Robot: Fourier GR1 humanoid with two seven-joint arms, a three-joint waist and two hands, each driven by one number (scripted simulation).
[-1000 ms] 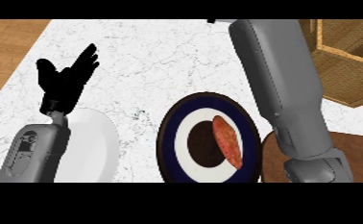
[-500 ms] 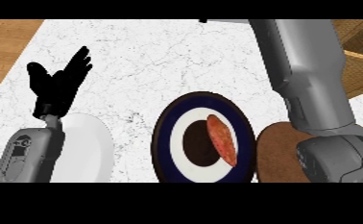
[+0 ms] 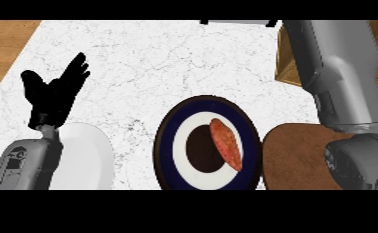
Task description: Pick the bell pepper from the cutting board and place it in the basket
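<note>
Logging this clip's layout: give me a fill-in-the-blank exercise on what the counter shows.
The reddish food lies on the ringed plate, whose rim is dark ___.
The open hand at the view's left is the robot's ___ hand.
The plain plate beside its forearm is ___.
The brown cutting board lies to the ___ of the ringed plate.
Missing: blue; left; white; right.

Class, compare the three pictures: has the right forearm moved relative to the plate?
Yes. The right forearm has swung to the right, away from the plate; the brown board now shows between them.
</note>
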